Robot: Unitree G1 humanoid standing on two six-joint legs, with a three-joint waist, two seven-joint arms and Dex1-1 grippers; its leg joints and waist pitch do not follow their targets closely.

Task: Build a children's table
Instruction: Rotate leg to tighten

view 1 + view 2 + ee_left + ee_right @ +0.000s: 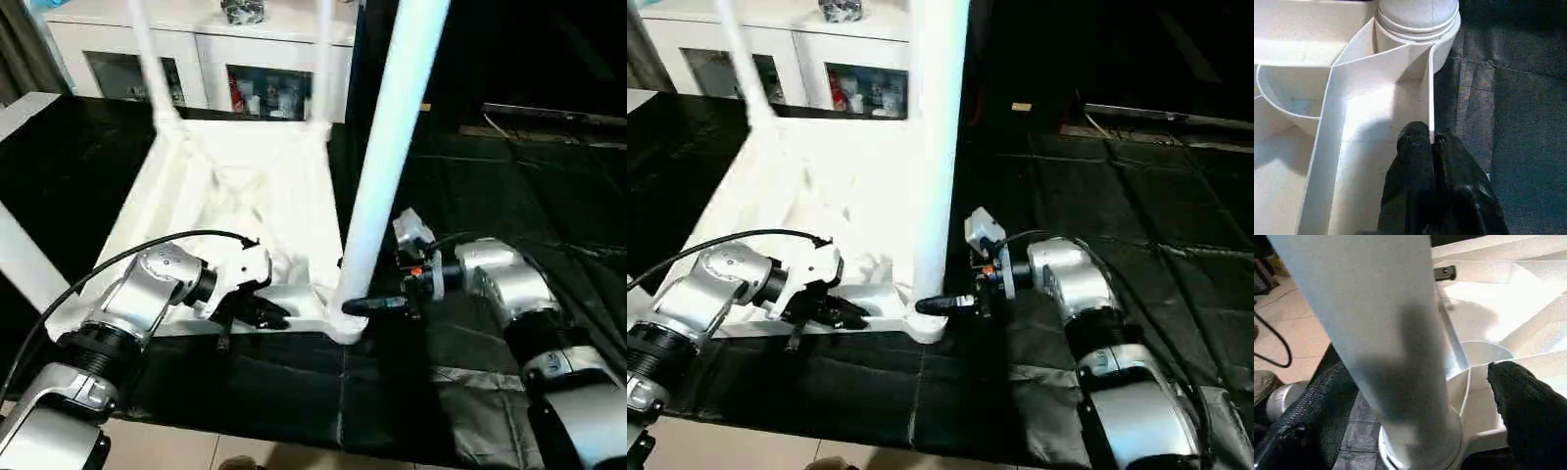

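Observation:
The children's table top (235,186) lies upside down on a black mat, ribbed side up. Two white legs (147,59) (321,49) stand in its far corners. A third leg (392,127) rises from the near right corner socket (345,321). My left gripper (1431,139) is shut on the thin front rim wall, just left of that socket. My right gripper (1420,391) is open, with one black finger (1317,406) on each side of the near right leg (1376,308), low down by its base.
A white glass-door cabinet (196,49) stands behind the table top. The black mat (490,176) stretches to the right. Light floor tiles (196,450) show at the near edge. Another white tube (24,257) slants across the left edge.

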